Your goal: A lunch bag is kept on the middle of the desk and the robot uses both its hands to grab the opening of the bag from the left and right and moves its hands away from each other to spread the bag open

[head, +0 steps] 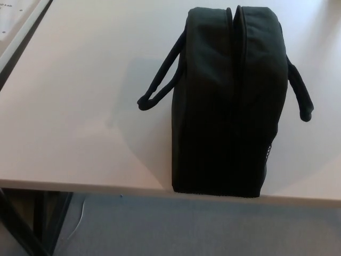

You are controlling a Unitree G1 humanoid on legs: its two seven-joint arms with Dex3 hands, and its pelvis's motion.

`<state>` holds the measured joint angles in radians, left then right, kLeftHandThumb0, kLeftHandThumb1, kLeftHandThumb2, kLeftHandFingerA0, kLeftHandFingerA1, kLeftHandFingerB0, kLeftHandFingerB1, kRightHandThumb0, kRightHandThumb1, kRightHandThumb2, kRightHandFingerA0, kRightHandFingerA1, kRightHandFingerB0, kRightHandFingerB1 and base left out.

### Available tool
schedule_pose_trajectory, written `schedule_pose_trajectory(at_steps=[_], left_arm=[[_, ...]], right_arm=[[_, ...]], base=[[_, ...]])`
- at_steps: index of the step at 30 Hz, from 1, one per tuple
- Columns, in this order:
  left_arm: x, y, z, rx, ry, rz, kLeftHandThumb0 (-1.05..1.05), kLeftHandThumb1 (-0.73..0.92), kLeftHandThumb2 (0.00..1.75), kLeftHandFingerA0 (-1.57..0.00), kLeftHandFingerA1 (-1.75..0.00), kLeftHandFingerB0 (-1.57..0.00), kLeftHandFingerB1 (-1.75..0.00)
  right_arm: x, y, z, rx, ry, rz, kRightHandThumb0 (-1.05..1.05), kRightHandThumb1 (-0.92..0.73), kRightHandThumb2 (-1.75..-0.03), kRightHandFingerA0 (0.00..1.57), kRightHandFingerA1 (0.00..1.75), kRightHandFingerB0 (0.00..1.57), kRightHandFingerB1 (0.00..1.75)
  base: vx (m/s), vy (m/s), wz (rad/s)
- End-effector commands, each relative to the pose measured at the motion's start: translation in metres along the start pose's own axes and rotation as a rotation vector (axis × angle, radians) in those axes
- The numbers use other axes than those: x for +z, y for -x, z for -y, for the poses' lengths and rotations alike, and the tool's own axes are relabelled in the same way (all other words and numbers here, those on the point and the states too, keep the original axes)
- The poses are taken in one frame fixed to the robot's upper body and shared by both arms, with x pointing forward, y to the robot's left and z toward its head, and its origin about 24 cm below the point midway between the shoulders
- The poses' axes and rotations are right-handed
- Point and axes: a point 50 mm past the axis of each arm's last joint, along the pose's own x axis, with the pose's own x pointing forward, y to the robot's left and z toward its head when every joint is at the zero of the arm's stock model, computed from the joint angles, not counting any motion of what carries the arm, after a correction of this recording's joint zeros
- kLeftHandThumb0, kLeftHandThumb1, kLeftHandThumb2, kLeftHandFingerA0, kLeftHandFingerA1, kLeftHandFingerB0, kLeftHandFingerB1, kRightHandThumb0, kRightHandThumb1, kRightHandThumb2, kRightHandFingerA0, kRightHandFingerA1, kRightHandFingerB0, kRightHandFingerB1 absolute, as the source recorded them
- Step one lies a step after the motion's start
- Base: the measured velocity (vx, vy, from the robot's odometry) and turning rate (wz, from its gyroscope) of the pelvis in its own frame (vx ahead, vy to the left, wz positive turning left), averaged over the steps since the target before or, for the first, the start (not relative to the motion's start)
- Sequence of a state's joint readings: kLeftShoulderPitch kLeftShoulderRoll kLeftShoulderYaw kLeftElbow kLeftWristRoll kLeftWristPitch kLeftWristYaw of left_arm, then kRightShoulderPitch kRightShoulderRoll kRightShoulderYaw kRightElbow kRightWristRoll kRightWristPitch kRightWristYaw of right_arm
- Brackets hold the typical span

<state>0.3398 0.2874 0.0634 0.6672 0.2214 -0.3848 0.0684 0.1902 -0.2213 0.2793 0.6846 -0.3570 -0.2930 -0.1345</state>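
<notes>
Floor (pixel 202 229): grey, showing below the near edge of the table; a thin pale cable (pixel 80 220) lies on it at lower left.
Table leg (pixel 32 221): dark frame under the near-left corner of the table.
Table (pixel 80 106): pale, smooth top, its near edge running across the lower part of the view.
Lunch bag (pixel 226 106): black fabric, standing upright on the table right of the middle, its near end flush with the table's front edge.
Bag opening (pixel 236 42): a narrow seam running along the top away from the camera, its two sides lying close together, so the bag is not spread.
Left handle (pixel 160 85): black strap loop hanging out from the bag's left side, its end just above the table.
Right handle (pixel 301 90): black strap drooping from the bag's right side.
Bag label (pixel 268 152): small pale marking low on the right side, too small to read.
Far-left corner: a second pale surface (pixel 13 21) beyond a dark gap.
Left hand: outside the view, so its fingers cannot be told.
Right hand: likewise outside the view, fingers unknown.
</notes>
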Motion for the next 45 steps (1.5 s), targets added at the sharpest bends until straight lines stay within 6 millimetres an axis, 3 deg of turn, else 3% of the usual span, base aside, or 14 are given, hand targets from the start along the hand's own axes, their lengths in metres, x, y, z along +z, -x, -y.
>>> schedule_pose_trajectory(at_steps=[1, 3, 4, 8, 9, 12, 14, 16, 17, 19, 20, 21, 36, 45], left_arm=[[0.044, 0.021, -0.046, 0.238, -0.078, 0.487, -0.41, 0.72, 0.62, -0.32, -0.38, -0.22, -0.29], [0.044, 0.025, -0.046, 0.285, -0.038, 0.503, -0.35, 0.65, 0.6, -0.31, -0.37, -0.25, -0.29], [0.049, 0.029, -0.048, 0.344, -0.031, 0.562, -0.16, 0.37, 0.84, -0.26, -0.55, -0.15, -0.48], [0.065, 0.043, -0.06, 0.472, -0.068, 0.731, -0.09, 0.51, 0.54, -0.43, -0.41, -0.33, -0.32], [0.073, 0.045, -0.065, 0.497, -0.062, 0.786, -0.12, 0.5, 0.55, -0.43, -0.42, -0.33, -0.32], [0.094, 0.05, -0.076, 0.557, -0.041, 0.908, -0.12, 0.51, 0.54, -0.44, -0.41, -0.33, -0.32], [0.11, 0.054, -0.083, 0.598, -0.066, 1.003, -0.09, 0.34, 0.84, -0.36, -0.6, -0.2, -0.51], [0.12, 0.057, -0.087, 0.621, -0.088, 1.047, -0.12, 0.51, 0.55, -0.46, -0.43, -0.34, -0.33], [0.136, 0.062, -0.095, 0.627, -0.1, 1.143, -0.14, 0.55, 0.56, -0.46, -0.42, -0.35, -0.33], [0.156, 0.067, -0.103, 0.653, -0.094, 1.26, -0.11, 0.56, 0.56, -0.5, -0.42, -0.37, -0.34], [0.174, 0.071, -0.11, 0.672, -0.096, 1.364, -0.08, 0.56, 0.57, -0.55, -0.43, -0.39, -0.35], [0.187, 0.074, -0.115, 0.688, -0.103, 1.428, -0.08, 0.56, 0.57, -0.57, -0.49, -0.41, -0.35], [0.312, 0.036, -0.13, 0.627, -0.707, 1.663, -0.12, 0.52, 0.56, -0.65, -0.42, -0.45, -0.35], [0.369, 0.036, -0.066, 0.467, -0.819, 1.918, -0.15, 0.52, 0.56, -0.73, -0.49, -0.58, -0.39]], right_arm=[[0.035, 0.024, 0.009, -0.222, 0.062, 0.502, -0.36, -0.66, -0.6, 0.37, 0.41, 0.26, 0.33], [0.032, 0.027, 0.016, -0.292, 0.067, 0.525, -0.26, -0.45, -0.89, 0.33, 0.58, 0.15, 0.48], [0.032, 0.031, 0.032, -0.406, 0.103, 0.556, -0.26, -0.64, -0.56, 0.55, 1.43, 0.29, 0.33], [0.037, 0.043, 0.083, -0.621, 0.139, 0.595, -0.24, -0.6, -0.6, 0.83, 1.22, 0.27, 0.34], [0.042, 0.05, 0.1, -0.691, 0.123, 0.618, -0.24, -0.58, -0.6, 0.83, 0.66, 0.28, 0.35], [0.054, 0.068, 0.141, -0.868, 0.132, 0.7, -0.17, -0.57, -0.57, 0.68, 0.45, 0.31, 0.34], [0.062, 0.076, 0.161, -0.949, 0.175, 0.768, -0.16, -0.4, -0.87, 0.48, 0.61, 0.18, 0.5], [0.066, 0.08, 0.17, -0.996, 0.21, 0.792, -0.21, -0.57, -0.56, 0.62, 0.44, 0.31, 0.34], [0.071, 0.087, 0.183, -1.03, 0.244, 0.815, -0.21, -0.58, -0.57, 1.0, 1.06, 0.32, 0.35], [0.079, 0.095, 0.198, -1.057, 0.279, 0.831, -0.3, -0.5, -0.67, 1.01, 1.19, 0.34, 0.42], [0.087, 0.098, 0.211, -1.088, 0.336, 0.856, -0.23, -0.56, -0.57, 0.86, 0.54, 0.44, 0.38], [0.093, 0.1, 0.219, -1.111, 0.37, 0.879, -0.23, -0.57, -0.57, 0.63, 0.45, 0.45, 0.39], [0.176, 0.062, 0.322, -1.068, 0.666, 0.792, -0.26, -0.52, -0.56, 0.47, 0.37, 0.33, 0.32], [0.248, 0.035, 0.326, -0.971, 0.791, 0.815, -0.27, -0.5, -0.55, 0.61, 0.41, 0.33, 0.32]], base=[[0.0, 0.0, 0.0], [0.0, 0.0, 0.0], [0.0, 0.0, 0.0], [0.0, 0.0, 0.0], [0.0, 0.0, 0.0], [0.0, 0.0, 0.0], [0.0, 0.0, 0.0], [0.0, 0.0, 0.0], [0.0, 0.0, 0.0], [0.0, 0.0, 0.0], [0.0, 0.0, 0.0], [0.0, 0.0, 0.0], [0.0, 0.0, 0.0], [0.0, 0.0, 0.0]])
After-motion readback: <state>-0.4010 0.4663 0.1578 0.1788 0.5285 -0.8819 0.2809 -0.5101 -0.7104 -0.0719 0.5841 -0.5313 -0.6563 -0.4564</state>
